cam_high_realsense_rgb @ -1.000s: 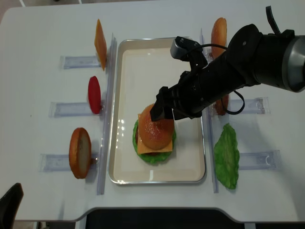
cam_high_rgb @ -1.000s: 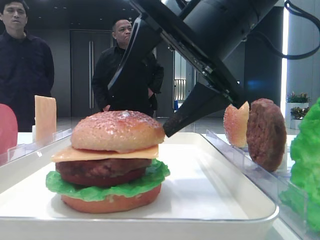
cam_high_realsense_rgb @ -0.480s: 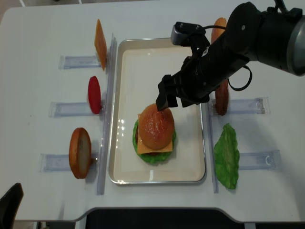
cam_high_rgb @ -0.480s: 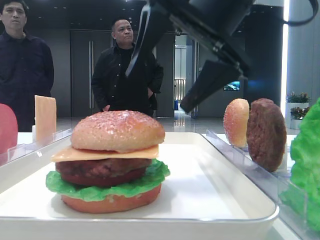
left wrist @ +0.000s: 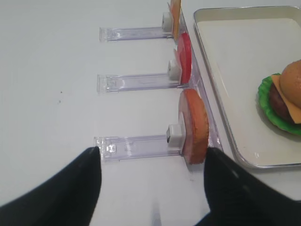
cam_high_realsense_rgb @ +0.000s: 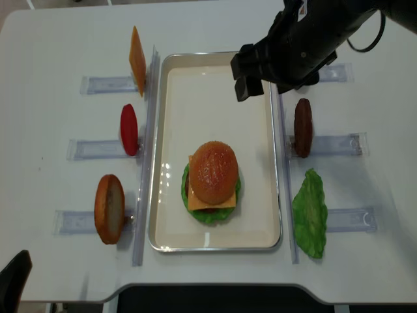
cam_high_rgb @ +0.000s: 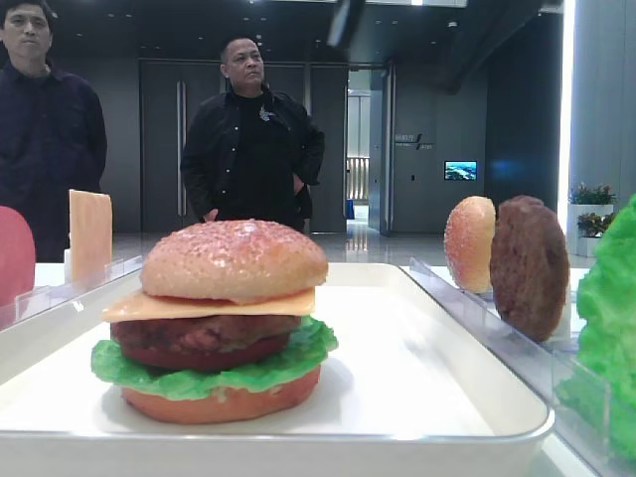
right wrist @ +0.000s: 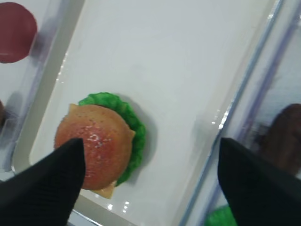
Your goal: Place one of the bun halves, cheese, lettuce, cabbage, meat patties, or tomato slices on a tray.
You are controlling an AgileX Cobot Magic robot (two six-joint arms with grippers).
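A stacked burger stands on the white tray [cam_high_realsense_rgb: 171,98]. Its seeded top bun [cam_high_realsense_rgb: 212,171] lies on a cheese slice [cam_high_rgb: 204,305], a meat patty [cam_high_rgb: 204,332], lettuce [cam_high_rgb: 298,360] and a flat bottom bun. My right gripper [cam_high_realsense_rgb: 257,85] hangs open and empty high over the tray's far end, well clear of the burger. In the right wrist view its left fingertip overlaps the top bun [right wrist: 96,141] far below. My left gripper [left wrist: 151,154] is open over bare table, beside the racked orange bun [left wrist: 194,125].
Clear racks flank the tray. On the left stand a cheese slice [cam_high_realsense_rgb: 137,60], a tomato slice [cam_high_realsense_rgb: 129,129] and the orange bun [cam_high_realsense_rgb: 109,208]. On the right stand a meat patty [cam_high_realsense_rgb: 302,127], a lettuce leaf [cam_high_realsense_rgb: 310,212] and a paler bun [cam_high_rgb: 469,243]. Two people stand behind.
My right gripper has risen from the burger's top bun and drawn back toward the tray's far end, still open. The top bun stays on the stack.
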